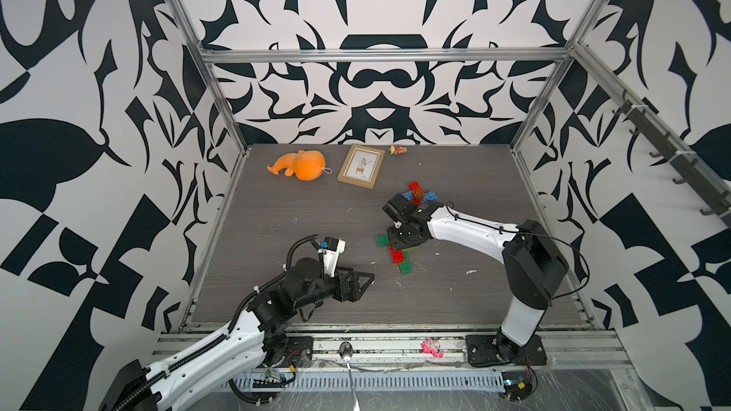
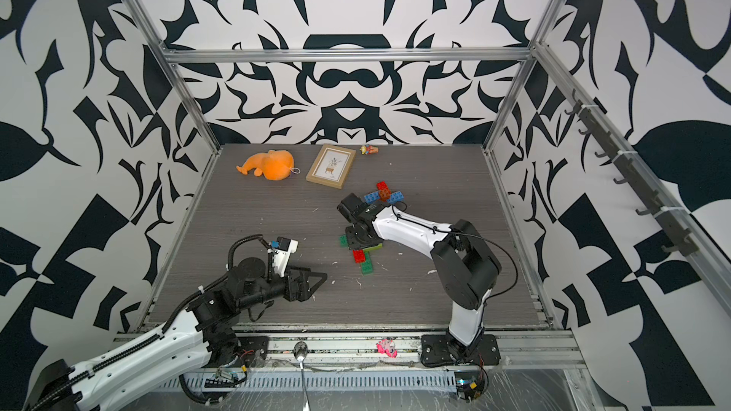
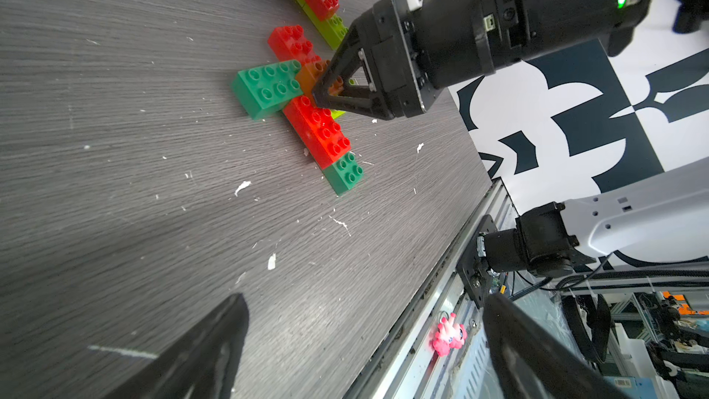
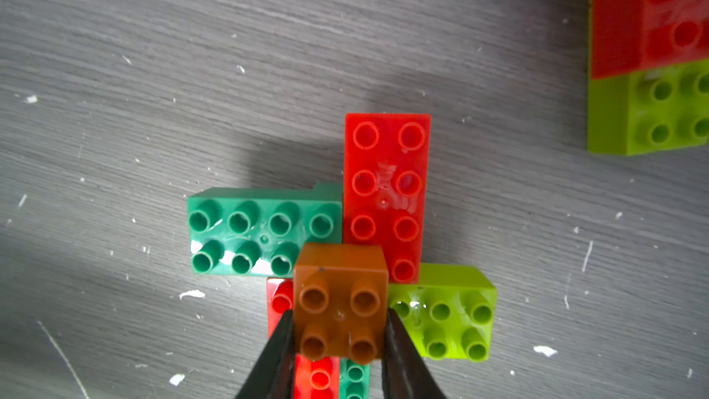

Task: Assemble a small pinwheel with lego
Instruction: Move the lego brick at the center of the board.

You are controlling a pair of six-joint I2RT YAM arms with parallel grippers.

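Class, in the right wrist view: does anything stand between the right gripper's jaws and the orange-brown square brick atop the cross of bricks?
Nothing visible does. The right gripper has its jaws against two opposite sides of the orange-brown brick; the red brick and lime brick lie lower, beside it.

Robotics lab test cell: aluminium-profile frame [image 1: 379, 55] boxes in grey wood-grain tabletop [image 1: 296, 223]. Black-and-white patterned panels [image 1: 79, 112] stand at 9, 12 and 3 o'clock. Left arm base [image 1: 294, 343] and right arm base [image 1: 506, 349] bolted to slotted rail [image 1: 387, 351] at 6 o'clock, cable duct [image 1: 415, 383] alongside. Cluttered equipment racks [image 3: 660, 320] visible beyond table edge.
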